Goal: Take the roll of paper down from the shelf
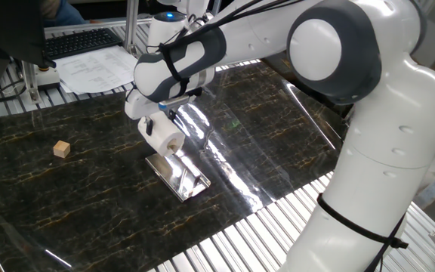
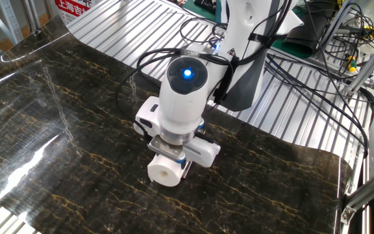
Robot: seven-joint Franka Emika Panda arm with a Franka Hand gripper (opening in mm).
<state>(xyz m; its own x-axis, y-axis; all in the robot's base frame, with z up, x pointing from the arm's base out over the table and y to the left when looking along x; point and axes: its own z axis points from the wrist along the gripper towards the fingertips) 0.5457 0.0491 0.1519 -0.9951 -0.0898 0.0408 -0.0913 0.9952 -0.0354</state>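
Bright, even overhead light; sharp focus; glare streaks on the plastic sheet (image 1: 225, 143).

One fixed view looks down across the desk (image 1: 66, 189) from beside the arm. The other faces the arm from opposite, closer in. Both share the hand (image 1: 159, 128).

The roll of paper (image 1: 165, 137) is held in the claw (image 1: 159, 130) above the shelf (image 1: 177, 176), mid-worktop (image 1: 66, 196); the cube (image 1: 62, 149) sits well apart.
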